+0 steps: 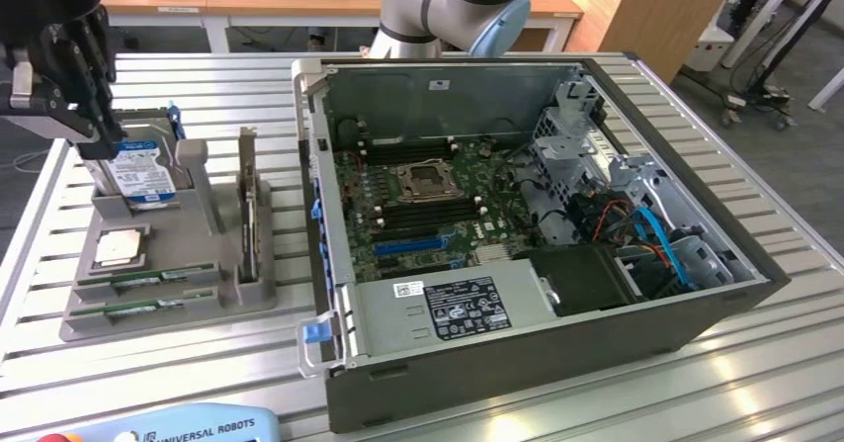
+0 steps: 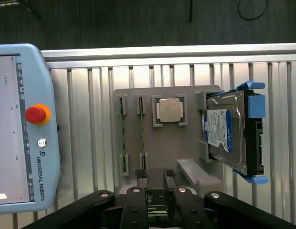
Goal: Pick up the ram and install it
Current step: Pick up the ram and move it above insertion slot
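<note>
1. Gripper (image 1: 95,143) (image 2: 155,180): hangs over the far end of the holder (image 1: 244,289), above the drive (image 1: 142,170). Its fingers are parted with nothing between them.
2. Ram (image 2: 142,138) (image 1: 142,280): thin green stick, on edge in a slot at the holder's near end. Notched posts take both ends, likely so the top edge stands free for a pinch.
3. Second stick (image 2: 122,138) (image 1: 132,309): alike, in the parallel slot just beside, nearer still. Which of the 2 is aimed at, cannot tell.
4. Holder: grey tray on the table (image 1: 172,363), at the exterior view's left of the case (image 1: 528,363). It keeps each part at a fixed spot.
5. CPU (image 2: 168,110): seated in the holder between ram and drive.
6. Case: lies open side up with the board (image 1: 382,220) exposed, presumably for reach from above.
7. Pendant (image 2: 19,119): lies near the holder's near end.
</note>
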